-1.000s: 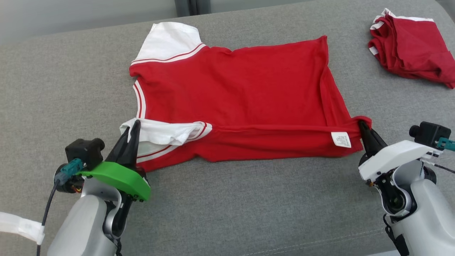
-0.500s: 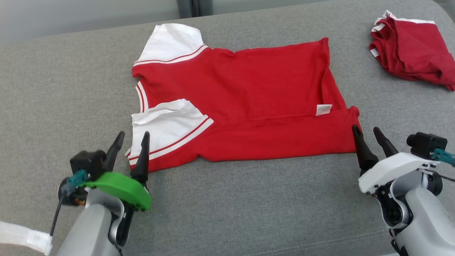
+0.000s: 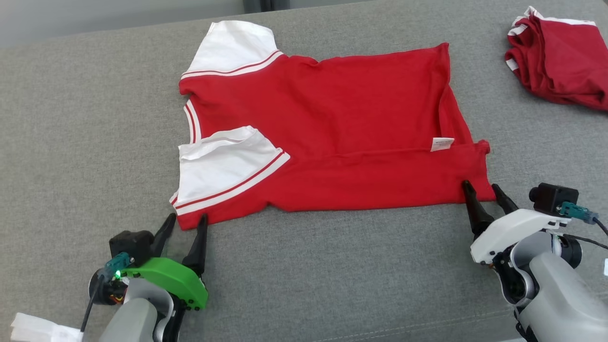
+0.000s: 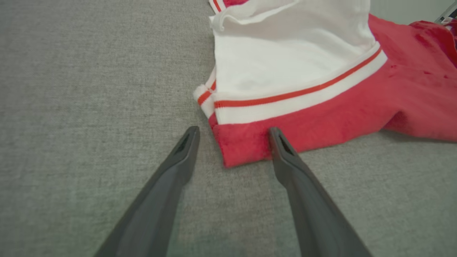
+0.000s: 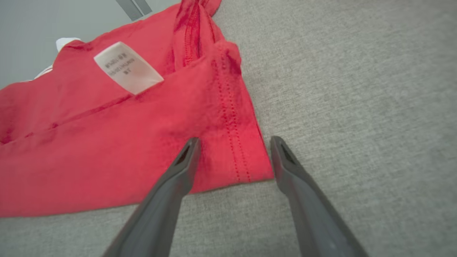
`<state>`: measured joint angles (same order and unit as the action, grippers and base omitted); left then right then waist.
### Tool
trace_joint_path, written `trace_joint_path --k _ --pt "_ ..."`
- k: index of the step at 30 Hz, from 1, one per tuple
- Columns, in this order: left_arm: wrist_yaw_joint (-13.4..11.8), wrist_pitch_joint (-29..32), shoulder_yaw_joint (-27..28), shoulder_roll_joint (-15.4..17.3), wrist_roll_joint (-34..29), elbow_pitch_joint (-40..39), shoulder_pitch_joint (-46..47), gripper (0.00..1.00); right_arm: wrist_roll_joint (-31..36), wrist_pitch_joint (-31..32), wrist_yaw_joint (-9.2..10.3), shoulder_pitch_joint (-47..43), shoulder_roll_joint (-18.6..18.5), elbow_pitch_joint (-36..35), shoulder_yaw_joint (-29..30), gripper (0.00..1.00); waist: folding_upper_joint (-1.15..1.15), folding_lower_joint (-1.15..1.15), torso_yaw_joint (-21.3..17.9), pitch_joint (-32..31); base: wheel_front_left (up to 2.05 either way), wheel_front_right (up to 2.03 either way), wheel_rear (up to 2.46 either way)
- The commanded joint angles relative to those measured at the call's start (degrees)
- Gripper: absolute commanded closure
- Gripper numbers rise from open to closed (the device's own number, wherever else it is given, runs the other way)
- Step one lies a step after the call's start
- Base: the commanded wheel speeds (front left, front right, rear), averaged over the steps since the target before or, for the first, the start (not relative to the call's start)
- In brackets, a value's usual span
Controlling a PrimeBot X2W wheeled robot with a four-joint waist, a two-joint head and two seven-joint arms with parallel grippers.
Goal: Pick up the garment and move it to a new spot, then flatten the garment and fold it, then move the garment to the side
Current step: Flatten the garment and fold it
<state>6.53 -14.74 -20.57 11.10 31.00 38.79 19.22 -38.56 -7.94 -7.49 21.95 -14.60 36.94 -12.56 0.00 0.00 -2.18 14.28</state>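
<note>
The garment [image 3: 332,118] is a red T-shirt with white sleeves, lying flat on the grey surface with its near long edge folded over and a white label showing at the right. My left gripper [image 3: 187,221] stands open at the shirt's near left corner [image 4: 242,150], which lies between the fingertips. At the near right corner [image 5: 246,157] my right gripper [image 3: 482,190] is open too, one finger on each side of the hem. Neither holds the cloth.
A second red garment [image 3: 560,59], bunched, lies at the far right of the grey cushioned surface [image 3: 332,275]. Bare grey cloth lies in front of the shirt and to its left. A pale wall runs along the far edge.
Both grippers, shut on the shirt's near sleeve and right corner a second ago, let go and drew back toward me. The folded edge now lies flat. The camera shifted slightly.
</note>
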Motion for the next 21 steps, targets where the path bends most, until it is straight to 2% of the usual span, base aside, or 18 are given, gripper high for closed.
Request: trace_joint_path --k 1,2,3,4,5,6,14,21 --pt "0.2 -0.1 -0.2 -0.4 0.2 0.8 1.0 0.0 0.1 -0.1 0.0 1.0 0.2 1.0 -0.8 0.0 0.0 0.0 0.4 0.3 0.0 0.0 0.0" --pt "0.3 -0.1 -0.4 -0.6 0.5 1.3 1.4 0.0 -0.2 -0.2 0.0 1.4 0.4 1.6 -1.1 0.04 0.0 0.0 0.5 0.3 0.0 0.0 0.0" --pt "0.4 -0.1 -0.5 -0.9 0.8 1.9 1.8 0.29 -0.6 -0.1 0.0 1.7 0.6 2.4 -1.7 0.6 0.0 0.0 0.6 0.4 0.0 0.0 0.0" --pt "0.4 -0.1 -0.6 -1.1 1.1 2.4 2.3 0.62 -0.9 -0.1 -0.01 2.0 0.7 3.0 -2.1 0.94 0.0 0.0 0.7 0.4 0.0 0.0 0.0" --pt "0.5 -0.1 -0.5 -1.3 1.4 3.0 2.8 0.78 -1.3 -0.4 -0.01 2.3 0.8 3.7 -2.4 1.0 0.0 0.0 0.8 0.4 0.0 0.0 0.0" --pt "0.5 -0.2 -0.2 -1.5 1.8 3.3 3.2 0.99 -1.6 -0.8 0.0 2.6 0.9 4.1 -2.7 1.0 0.0 0.0 0.9 0.3 0.0 0.0 0.0" --pt "0.8 -0.5 2.5 -1.3 2.5 1.6 1.5 1.0 -4.6 -4.3 0.0 1.0 0.1 5.3 -5.0 1.0 0.0 0.0 1.9 -3.2 0.0 0.0 0.0" --pt "0.2 -0.5 5.6 -1.3 1.2 -6.0 -7.7 1.0 -6.7 -5.8 0.0 -6.2 -2.3 0.3 -6.4 1.0 0.0 0.0 2.7 -7.6 0.0 0.0 0.0"
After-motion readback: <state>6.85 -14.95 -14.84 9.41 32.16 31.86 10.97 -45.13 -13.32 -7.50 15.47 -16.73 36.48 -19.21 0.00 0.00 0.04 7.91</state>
